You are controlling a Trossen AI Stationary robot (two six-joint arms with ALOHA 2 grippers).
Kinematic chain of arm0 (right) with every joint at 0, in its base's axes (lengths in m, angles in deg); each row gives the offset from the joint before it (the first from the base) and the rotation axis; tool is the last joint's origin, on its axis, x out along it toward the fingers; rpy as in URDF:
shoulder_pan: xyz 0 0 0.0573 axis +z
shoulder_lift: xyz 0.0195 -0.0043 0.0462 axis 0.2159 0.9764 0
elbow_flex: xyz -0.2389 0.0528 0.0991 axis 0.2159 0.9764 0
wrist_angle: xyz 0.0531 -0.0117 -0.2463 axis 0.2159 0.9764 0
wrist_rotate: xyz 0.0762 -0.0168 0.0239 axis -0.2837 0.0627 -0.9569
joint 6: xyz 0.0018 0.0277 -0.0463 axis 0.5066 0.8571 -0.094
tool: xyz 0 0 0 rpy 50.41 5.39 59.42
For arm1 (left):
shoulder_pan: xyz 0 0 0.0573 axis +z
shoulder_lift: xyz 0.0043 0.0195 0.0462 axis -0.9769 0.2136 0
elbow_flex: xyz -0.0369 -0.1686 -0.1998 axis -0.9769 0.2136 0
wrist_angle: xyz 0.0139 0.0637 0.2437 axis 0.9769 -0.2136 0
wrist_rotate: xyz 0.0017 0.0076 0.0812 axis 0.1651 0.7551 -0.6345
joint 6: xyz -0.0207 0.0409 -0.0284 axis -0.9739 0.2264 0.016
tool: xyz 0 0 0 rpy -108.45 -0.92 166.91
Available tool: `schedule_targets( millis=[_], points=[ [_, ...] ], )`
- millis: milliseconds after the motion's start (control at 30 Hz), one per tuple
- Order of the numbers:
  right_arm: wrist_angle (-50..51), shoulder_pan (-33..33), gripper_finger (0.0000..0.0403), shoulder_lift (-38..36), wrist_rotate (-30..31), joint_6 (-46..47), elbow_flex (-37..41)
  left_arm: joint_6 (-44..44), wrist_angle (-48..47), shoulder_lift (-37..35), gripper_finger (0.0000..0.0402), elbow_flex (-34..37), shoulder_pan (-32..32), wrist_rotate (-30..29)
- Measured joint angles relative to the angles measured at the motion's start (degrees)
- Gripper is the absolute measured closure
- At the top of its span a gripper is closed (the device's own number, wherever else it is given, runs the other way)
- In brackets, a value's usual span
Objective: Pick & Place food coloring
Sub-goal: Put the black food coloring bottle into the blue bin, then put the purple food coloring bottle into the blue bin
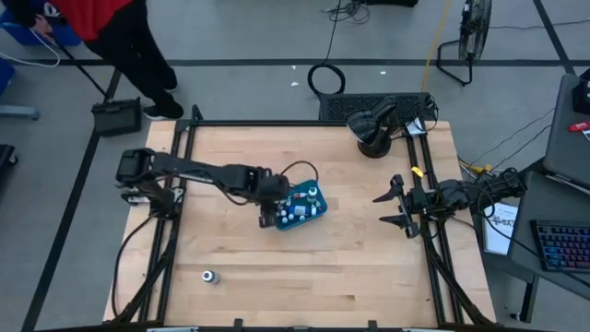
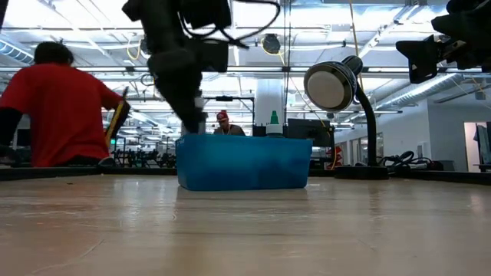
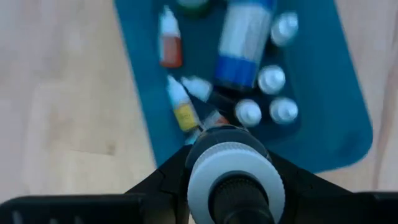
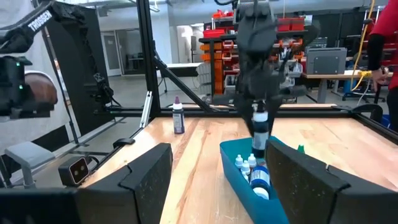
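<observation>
Wooden tabletop (image 1: 350, 249) with black frame rails, desk lamp (image 1: 373, 124) at the far edge.
Left hand (image 1: 277, 210), holding a bottle, hangs over the teal plastic tray (image 1: 316, 211) of small capped food coloring bottles (image 3: 249, 112); one bottle (image 1: 210, 276) stands alone; right hand (image 1: 395, 207) waits wide open.

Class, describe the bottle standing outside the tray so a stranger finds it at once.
On the wooden table, start at the teal tray near the middle. Go toward the corner opposite the desk lamp, on the left arm's side. The small bottle stands alone on bare wood, the only one outside the tray.
</observation>
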Motion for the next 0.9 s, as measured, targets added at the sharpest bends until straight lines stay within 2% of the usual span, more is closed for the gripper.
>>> schedule_targets(
  millis=[400, 467, 667, 900],
  points=[
    [0.00, 0.00, 0.0157, 0.13, 0.00, 0.01, 0.01, -1.54, 1.69, 5.04, 0.0264, 0.31, -0.10, 1.74],
    [0.02, 0.00, 0.0158, 0.14, 0.00, 0.02, 0.02, -2.14, 1.71, 5.10, 0.0240, 0.33, -0.10, 1.76],
    [0.01, 0.00, 0.0159, 0.13, 0.00, 0.01, 0.00, -2.71, 1.39, 5.69, 0.0131, 0.81, -0.17, -0.68],
    [0.02, 0.00, 0.0160, 0.13, 0.00, 0.02, 0.00, -1.49, 2.40, 5.50, 0.0075, 0.70, -0.15, -4.12]
  ],
)
